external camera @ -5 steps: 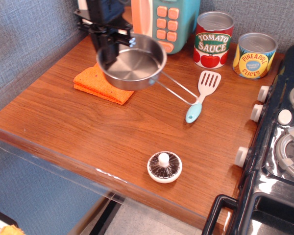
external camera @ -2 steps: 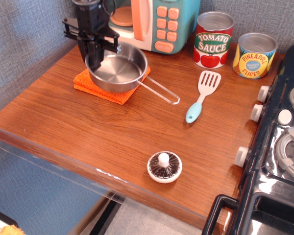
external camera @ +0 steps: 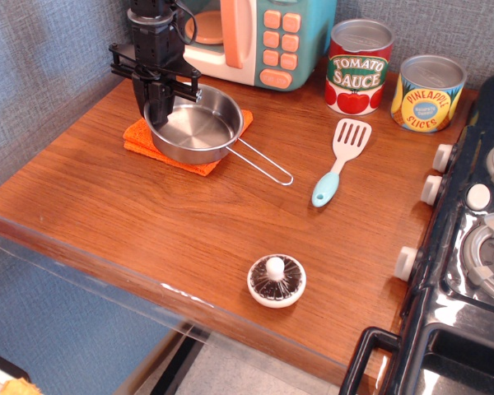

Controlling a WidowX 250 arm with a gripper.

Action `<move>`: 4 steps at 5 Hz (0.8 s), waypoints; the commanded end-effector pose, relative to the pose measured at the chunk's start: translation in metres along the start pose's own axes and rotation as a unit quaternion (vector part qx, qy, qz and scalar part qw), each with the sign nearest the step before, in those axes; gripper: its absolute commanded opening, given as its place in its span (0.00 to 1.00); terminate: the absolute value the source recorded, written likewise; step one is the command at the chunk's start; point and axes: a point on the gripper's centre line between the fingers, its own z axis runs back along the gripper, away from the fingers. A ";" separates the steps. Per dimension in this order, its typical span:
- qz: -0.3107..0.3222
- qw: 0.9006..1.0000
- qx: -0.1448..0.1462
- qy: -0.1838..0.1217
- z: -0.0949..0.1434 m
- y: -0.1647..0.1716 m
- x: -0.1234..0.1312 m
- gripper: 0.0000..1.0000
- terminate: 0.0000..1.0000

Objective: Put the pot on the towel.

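The shiny steel pot point(external camera: 196, 127) sits on the orange towel point(external camera: 135, 134) at the back left of the wooden counter. It covers most of the towel. Its wire loop handle point(external camera: 264, 163) points right and forward, over the wood. My gripper point(external camera: 159, 105) comes down from above at the pot's left rim. Its black fingers point(external camera: 151, 100) straddle the rim and look closed on it. The towel's left edge and front corner point(external camera: 199, 165) show around the pot.
A toy microwave point(external camera: 263, 41) stands just behind the pot. A tomato sauce can point(external camera: 358, 66) and a pineapple can point(external camera: 428, 92) stand at the back right. A teal-handled spatula point(external camera: 339, 160) lies right of the handle. A round mushroom-like toy point(external camera: 276, 281) sits near the front edge. A stove point(external camera: 477, 230) is at the right.
My gripper carried the pot left and down from above the towel's right side. The pot now sits low on the towel, still held at the rim.
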 end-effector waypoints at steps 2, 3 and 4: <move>0.032 0.999 0.000 -0.020 0.010 0.026 0.005 0.00 0.00; 0.044 0.999 -0.018 -0.013 0.002 0.023 0.002 1.00 0.00; 0.041 0.999 -0.020 -0.008 0.001 0.017 -0.001 1.00 0.00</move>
